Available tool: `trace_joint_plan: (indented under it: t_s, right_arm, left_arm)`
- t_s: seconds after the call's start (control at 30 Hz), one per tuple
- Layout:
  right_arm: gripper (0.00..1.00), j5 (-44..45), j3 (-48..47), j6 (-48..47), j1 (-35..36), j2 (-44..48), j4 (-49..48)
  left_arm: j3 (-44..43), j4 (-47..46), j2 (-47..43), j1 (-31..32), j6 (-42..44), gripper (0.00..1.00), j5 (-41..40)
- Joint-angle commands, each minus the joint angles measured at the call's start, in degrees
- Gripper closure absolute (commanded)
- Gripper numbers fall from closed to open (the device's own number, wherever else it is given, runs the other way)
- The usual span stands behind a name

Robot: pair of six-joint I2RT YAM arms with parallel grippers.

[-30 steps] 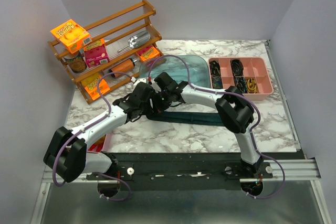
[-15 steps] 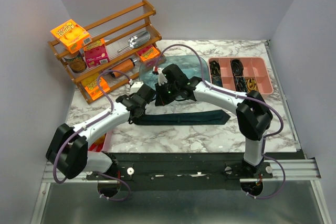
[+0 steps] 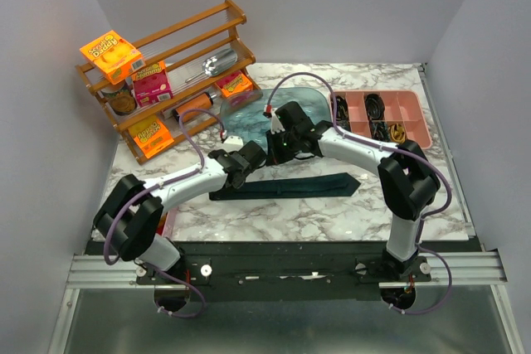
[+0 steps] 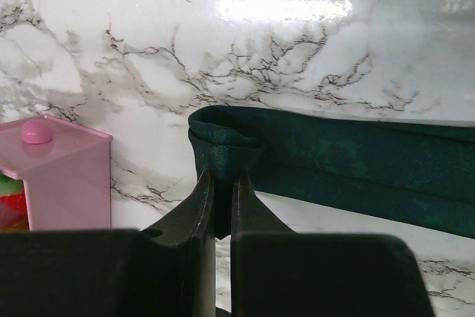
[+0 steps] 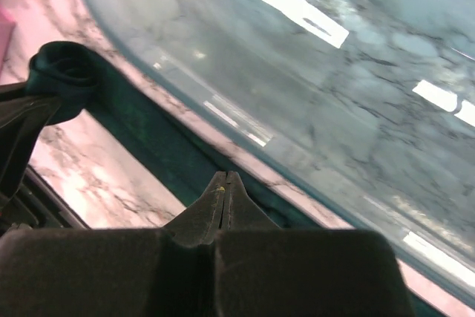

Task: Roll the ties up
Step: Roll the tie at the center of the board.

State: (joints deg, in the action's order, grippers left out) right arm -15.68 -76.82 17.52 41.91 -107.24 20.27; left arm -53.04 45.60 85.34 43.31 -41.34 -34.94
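On the marble table (image 3: 249, 223), one tie (image 3: 307, 185), dark teal, stretched left to right in front of the blue tub. Broad pointed end out to the right, narrow end at the left curled over into a first small coil (image 4: 223, 128). Left gripper (image 4: 220, 192) down on that coiled end, fingers nearly together and clamped on the fabric just below the curl. Right gripper (image 5: 226, 182) pressed fully together, holding nothing, poised over the strip beside the near rim of the blue tub (image 5: 334, 72) (touching the cloth or just above it: cannot tell).

Pivotal relation, by judgement: all the unrolled length off to the right of the left fingers, long axis leading straight away from the coil. To roll onward, turn the coil rightward along that axis. Left arm nearer the coil, in fact on it. Right arm nearer the free length, a little way along from the coil and well short of the pointed end.

Counted: one tie (plural in the task, single on the table), one coil, one blue tub behind the tie and two grippers. Also one pink compartment tray (image 3: 405, 105) at far right, one wooden rack (image 3: 191, 26) at far left, and one pink bin (image 4: 67, 176) near the coil on its left.
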Motion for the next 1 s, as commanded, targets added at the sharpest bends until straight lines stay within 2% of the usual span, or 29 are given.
trace_joint_plan:
  t_s: [0.0, 0.23, 0.3, 0.6, 0.73, 0.83, 0.97]
  right_arm:
    - [1.00, 1.44, 0.97, 0.06, -0.60, 1.77, 0.47]
    - [1.00, 0.92, 1.41, -0.03, -0.69, 1.24, 0.47]
    - [0.99, 0.83, 1.49, -0.12, -0.69, 1.07, 0.47]
    - [1.00, 0.13, 1.49, -0.47, -0.69, 0.45, 0.38]
    - [0.99, -0.05, 1.41, -0.56, -0.69, 0.10, 0.29]
    - [1.00, -0.31, 1.41, -0.56, -0.60, -0.07, 0.29]
    - [1.00, -0.40, 1.32, -0.73, -0.78, -0.60, 0.29]
  left_arm:
    - [-2.68, 0.10, 2.90, 2.21, -2.25, 1.00, -2.86]
    - [-4.97, -0.69, 7.47, 4.85, -2.25, 1.00, -2.68]
    - [-5.06, -1.57, 8.09, 5.47, -1.99, 0.97, -1.89]
    - [-3.57, -7.45, 7.12, 5.82, 0.82, 0.72, 3.38]
    - [-2.78, -9.48, 6.07, 5.82, 1.53, 0.56, 4.97]
    - [-2.86, -9.83, 5.80, 5.73, 1.96, 0.48, 5.76]
    - [-1.73, -13.07, 4.05, 5.82, 2.93, 0.44, 8.65]
